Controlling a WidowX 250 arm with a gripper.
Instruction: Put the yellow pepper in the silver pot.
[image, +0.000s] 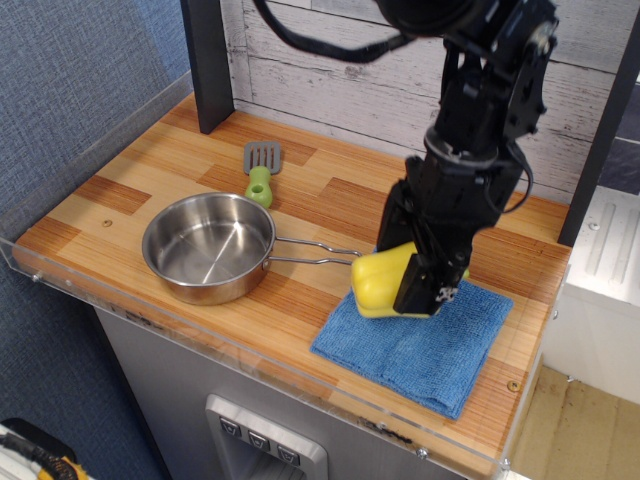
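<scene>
We see a wood-plank tabletop (150, 165), whitewashed board wall (330, 85) behind, blue fabric wall (70, 70) left, dark post (207, 60).

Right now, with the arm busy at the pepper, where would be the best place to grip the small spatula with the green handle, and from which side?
Grip the grey-bladed, green-handled spatula by its thick rounded green handle, coming straight down from above. It lies flat on the wooden table, the handle pointing toward the shiny steel pot, so the fingers should probably close across the handle's width. The flat slotted blade offers little to pinch.
</scene>
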